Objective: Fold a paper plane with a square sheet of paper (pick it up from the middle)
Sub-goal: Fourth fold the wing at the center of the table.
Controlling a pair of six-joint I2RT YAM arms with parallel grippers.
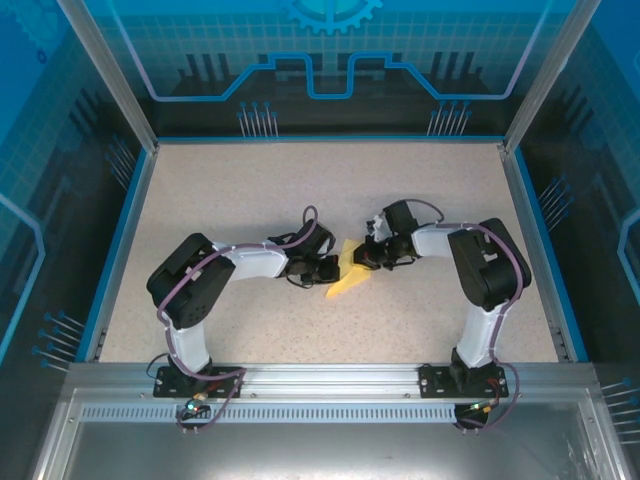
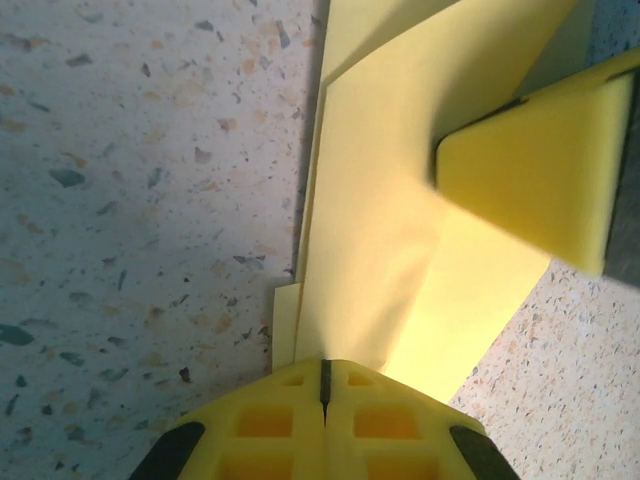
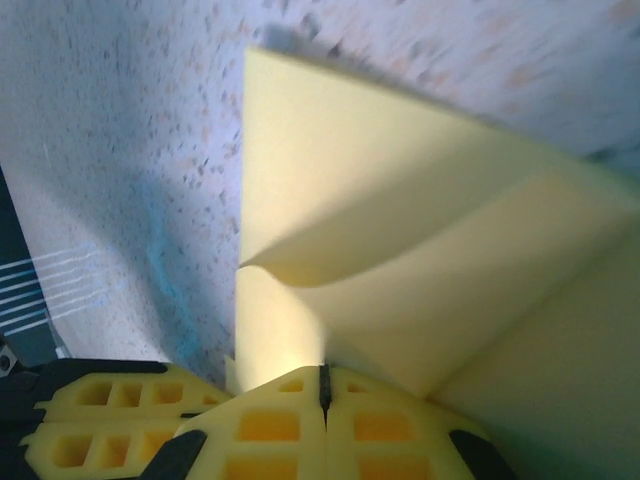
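The square sheet of paper is pale yellow and folded into overlapping layers, a tapering pointed shape at the table's middle. My left gripper is shut on its left side, and my right gripper is shut on its right side. In the left wrist view the paper runs up from the closed left gripper, with a right finger pressed on it at upper right. In the right wrist view a curled flap of the paper rises from the closed right gripper. The left fingers sit at lower left.
The speckled beige table is fenced by a blue rim and see-through walls. Both arms bend inward from their bases on the metal rail at the near edge. Open tabletop lies all around the paper.
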